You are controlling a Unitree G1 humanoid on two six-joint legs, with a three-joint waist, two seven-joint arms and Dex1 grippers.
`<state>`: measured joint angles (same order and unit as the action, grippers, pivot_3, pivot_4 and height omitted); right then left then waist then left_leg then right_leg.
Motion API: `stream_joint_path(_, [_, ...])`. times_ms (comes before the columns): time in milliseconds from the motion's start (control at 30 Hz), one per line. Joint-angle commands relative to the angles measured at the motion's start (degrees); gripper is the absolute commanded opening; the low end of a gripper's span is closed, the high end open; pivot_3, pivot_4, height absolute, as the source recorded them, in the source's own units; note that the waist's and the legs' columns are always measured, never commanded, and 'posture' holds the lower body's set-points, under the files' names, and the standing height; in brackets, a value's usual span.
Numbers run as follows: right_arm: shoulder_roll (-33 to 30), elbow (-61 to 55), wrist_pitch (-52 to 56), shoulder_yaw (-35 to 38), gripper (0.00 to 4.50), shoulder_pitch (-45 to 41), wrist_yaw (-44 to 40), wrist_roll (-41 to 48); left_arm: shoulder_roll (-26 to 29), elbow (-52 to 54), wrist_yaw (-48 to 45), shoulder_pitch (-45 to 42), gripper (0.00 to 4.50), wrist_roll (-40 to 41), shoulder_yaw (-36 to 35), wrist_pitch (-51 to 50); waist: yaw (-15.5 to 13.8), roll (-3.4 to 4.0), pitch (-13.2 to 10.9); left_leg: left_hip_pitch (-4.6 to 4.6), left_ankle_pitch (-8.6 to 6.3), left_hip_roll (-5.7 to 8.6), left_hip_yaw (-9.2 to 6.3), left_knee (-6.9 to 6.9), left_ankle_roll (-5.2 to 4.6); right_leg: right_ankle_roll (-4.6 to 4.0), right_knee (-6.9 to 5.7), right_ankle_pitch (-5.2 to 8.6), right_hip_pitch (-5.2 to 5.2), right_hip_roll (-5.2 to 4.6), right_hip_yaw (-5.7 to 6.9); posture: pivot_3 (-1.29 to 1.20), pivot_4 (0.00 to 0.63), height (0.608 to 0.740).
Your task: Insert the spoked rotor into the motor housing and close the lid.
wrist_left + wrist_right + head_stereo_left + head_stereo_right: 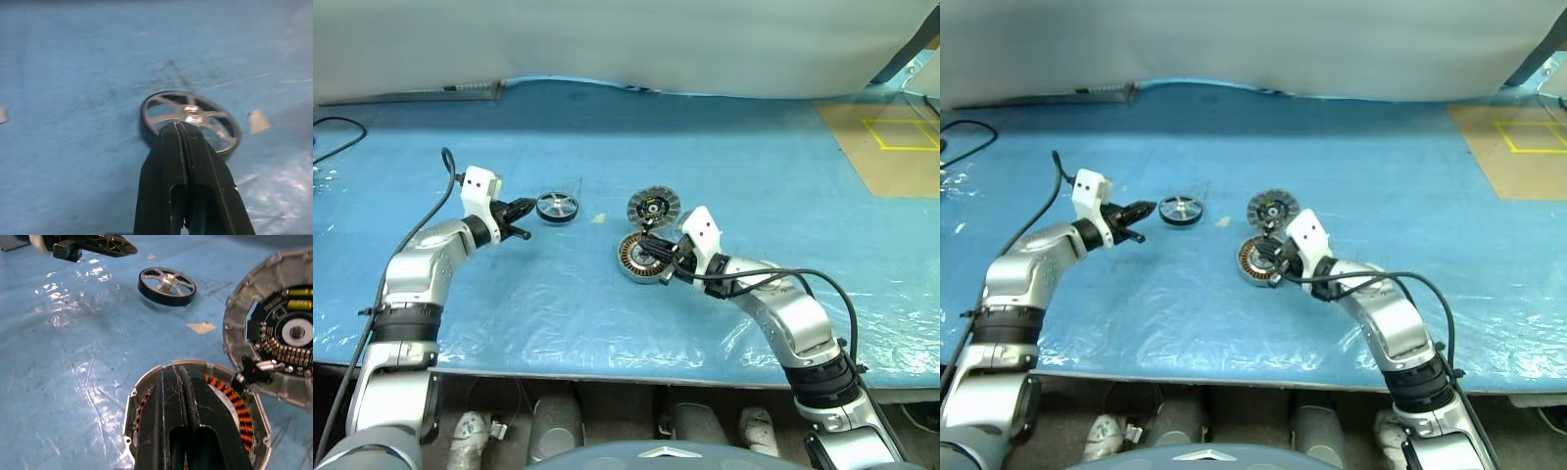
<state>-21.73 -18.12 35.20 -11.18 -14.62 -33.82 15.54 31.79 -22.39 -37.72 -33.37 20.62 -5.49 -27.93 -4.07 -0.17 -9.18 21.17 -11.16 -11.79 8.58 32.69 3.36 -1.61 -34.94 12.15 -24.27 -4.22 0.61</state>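
Closest to you, your right gripper (649, 251) sits low over the motor housing (636, 258), its two black fingers pressed together with nothing between them; in the right wrist view the joined fingers (177, 396) lie across the housing's dark centre, with the ring of copper-coloured windings showing on either side. You can see the housing resting flat on the blue plastic sheet (754, 166) that covers the table. Just behind the housing, and touching or overlapping its rim, lies the lid (653, 207), a grey ribbed disc with a dark hub; from the right wrist camera its inner face shows a circuit board and a small connector near the edge that meets the housing. Your left gripper (523, 208) is also closed and empty, pointing toward the spoked rotor (557, 207), which lies flat on the sheet just beyond the fingertips, a little apart from them. The rotor is well to the left of the housing and lid. Between rotor and lid you have a small pale scrap (598, 218) on the sheet. A black cable (335, 137) trails across the far left edge of the table.
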Motion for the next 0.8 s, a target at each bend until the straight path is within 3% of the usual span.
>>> stream_joint_path(33, [0.70, -1.24, -1.76, -0.05, 0.00, 1.42, 1.06, -0.56, 0.62, -5.92, -3.03, -4.65, 0.36, -3.57, 1.64, 5.72, -0.01, 0.00, 0.00, 0.00, 0.00, -0.01, -0.01, 0.00, 0.00, 0.00, 0.00, 0.00, 0.00, 0.01, 0.01, 0.00, 0.150, 0.740])
stream_joint_path(233, [0.96, -2.05, -0.92, -0.08, 0.00, 3.02, 2.08, -0.81, 0.54, -10.86, -7.58, -7.78, 2.27, -6.71, 3.32, 12.56, 0.07, -0.03, -0.01, 0.02, 0.00, -0.02, -0.03, -0.08, 0.01, -0.01, 0.08, 0.01, 0.00, 0.01, 0.05, 0.00, 0.150, 0.740])
stream_joint_path(567, [1.27, -1.68, -0.94, 0.01, 0.00, 3.34, 1.92, -0.22, 2.08, -28.82, -16.82, -16.08, 2.27, -15.23, 7.54, 29.48, -0.05, -0.04, -0.02, 0.01, 0.00, -0.03, -0.04, -0.13, 0.01, -0.01, 0.09, 0.01, 0.00, 0.01, 0.08, 0.00, 0.150, 0.740])
stream_joint_path(800, [1.94, -1.69, -4.04, 0.85, 0.00, 4.89, 1.72, -0.17, 1.54, -40.39, -22.07, -21.53, 2.27, -18.34, 8.30, 36.05, -0.15, -0.05, -0.03, 0.00, 0.00, -0.01, -0.04, -0.22, 0.01, -0.01, 0.15, 0.01, 0.00, 0.00, 0.08, 0.00, 0.150, 0.740])
